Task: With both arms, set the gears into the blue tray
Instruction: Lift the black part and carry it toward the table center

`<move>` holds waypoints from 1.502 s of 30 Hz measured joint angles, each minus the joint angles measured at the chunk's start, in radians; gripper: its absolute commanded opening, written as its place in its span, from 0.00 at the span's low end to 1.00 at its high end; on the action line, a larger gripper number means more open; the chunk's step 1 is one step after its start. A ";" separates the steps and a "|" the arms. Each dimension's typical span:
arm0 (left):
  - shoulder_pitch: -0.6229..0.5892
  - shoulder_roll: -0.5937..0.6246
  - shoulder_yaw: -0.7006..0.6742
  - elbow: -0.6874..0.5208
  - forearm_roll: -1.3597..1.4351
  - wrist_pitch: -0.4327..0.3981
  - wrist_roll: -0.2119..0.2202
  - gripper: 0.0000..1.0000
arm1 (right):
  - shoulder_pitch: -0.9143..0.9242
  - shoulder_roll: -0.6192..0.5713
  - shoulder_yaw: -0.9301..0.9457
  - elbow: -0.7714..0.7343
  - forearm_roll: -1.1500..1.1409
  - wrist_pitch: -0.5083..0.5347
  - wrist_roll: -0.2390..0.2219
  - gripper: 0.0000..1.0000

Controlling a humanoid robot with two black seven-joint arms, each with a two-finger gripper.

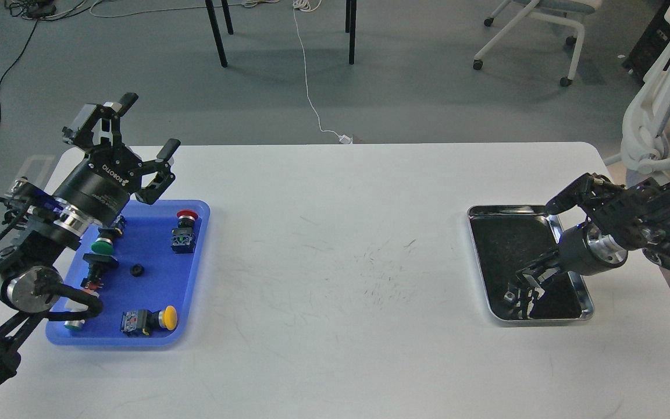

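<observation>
One gear (pixel 136 270), a small black disc, lies in the middle of the blue tray (pixel 154 250) at the table's left. My left gripper (pixel 150 125) hangs open above the tray's far edge, fingers spread wide and empty. At the table's right, my right gripper (pixel 519 295) reaches down into the front left corner of a silver tray (pixel 585 299). Its dark fingers blend with the black liner, so I cannot tell their state or whether a gear sits between them.
Push-button switches share the blue tray: a red one (pixel 185 230), a green one (pixel 102 244) and a yellow one (pixel 152 320). The white table (pixel 335 244) stretches between the two trays. Chairs and cables stand on the floor beyond its far edge.
</observation>
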 measured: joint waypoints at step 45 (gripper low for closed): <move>0.005 0.009 -0.008 0.000 -0.001 -0.003 -0.003 0.98 | 0.103 0.572 -0.123 -0.096 0.189 -0.023 0.001 0.21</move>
